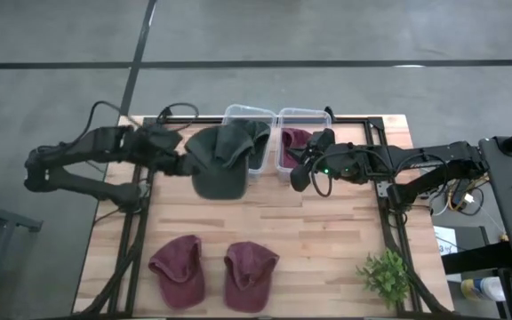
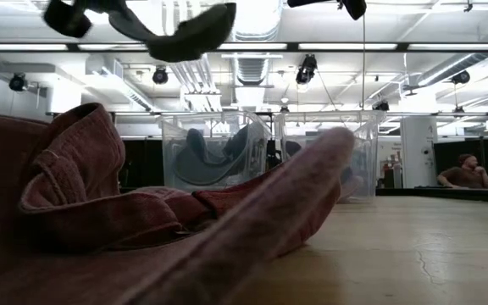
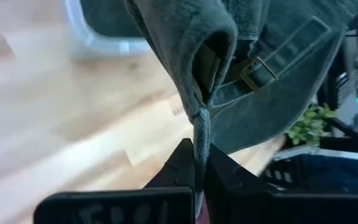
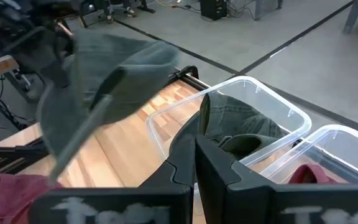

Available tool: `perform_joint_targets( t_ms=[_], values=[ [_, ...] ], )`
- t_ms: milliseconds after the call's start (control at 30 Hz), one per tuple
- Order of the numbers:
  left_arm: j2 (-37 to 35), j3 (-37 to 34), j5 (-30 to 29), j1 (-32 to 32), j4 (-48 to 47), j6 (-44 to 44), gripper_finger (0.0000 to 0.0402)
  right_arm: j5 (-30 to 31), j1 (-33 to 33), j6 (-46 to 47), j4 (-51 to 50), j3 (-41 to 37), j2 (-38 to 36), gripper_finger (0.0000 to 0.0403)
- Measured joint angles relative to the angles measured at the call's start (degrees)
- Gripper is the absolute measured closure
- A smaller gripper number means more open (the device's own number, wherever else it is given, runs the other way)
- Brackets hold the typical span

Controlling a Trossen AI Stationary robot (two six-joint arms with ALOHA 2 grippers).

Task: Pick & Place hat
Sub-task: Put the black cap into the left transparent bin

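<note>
My left gripper (image 1: pixel 182 165) is shut on a dark green cap (image 1: pixel 225 160), which hangs in the air beside and partly over the left clear bin (image 1: pixel 258 114). That bin holds another green cap (image 4: pixel 235 127). The right clear bin (image 1: pixel 305 114) holds a maroon cap (image 1: pixel 293 140). My right gripper (image 1: pixel 299 171) hovers by the right bin's near side, shut and holding nothing (image 4: pixel 194 146). Two more maroon caps (image 1: pixel 178 267) (image 1: pixel 249 274) lie flat near the table's near edge. The low view shows the held cap (image 2: pixel 185 34) high above the table. My left gripper pinches the green cap by a thin edge of its rim (image 3: pixel 199 127) between the two fingers, close to the back strap and buckle (image 3: pixel 258 68). The fingers come slanting down from the table's left side. The cap is lifted clear of table and bin, its body spreading beyond the fingertips.
A small green plant (image 1: pixel 385 271) stands at the table's near right corner. The two bins sit side by side at the far edge. Bare wood (image 1: pixel 265 218) lies between the bins and the maroon caps. A person (image 2: pixel 464 174) sits in the room beyond.
</note>
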Motion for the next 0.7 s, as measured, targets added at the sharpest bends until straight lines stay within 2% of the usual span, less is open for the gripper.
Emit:
perform_joint_targets(
  t_ms=[167,433,567,700],
  values=[
    [5.7,3.3,7.8,9.9,0.3,10.7,0.0395,-0.1,0.0,0.5,0.0,0.0,0.0,0.0394],
    [15.9,9.0,13.4,24.6,0.9,23.6,0.0395,-0.1,0.0,0.8,0.1,0.0,0.0,0.0394],
    [21.8,11.7,15.4,29.2,1.6,28.4,0.0395,-0.1,0.0,0.9,0.0,0.0,0.0,0.0394],
    [27.6,14.0,16.8,30.8,1.2,32.7,0.0395,-0.1,0.0,0.9,0.1,0.0,0.0,0.0394]
  ],
)
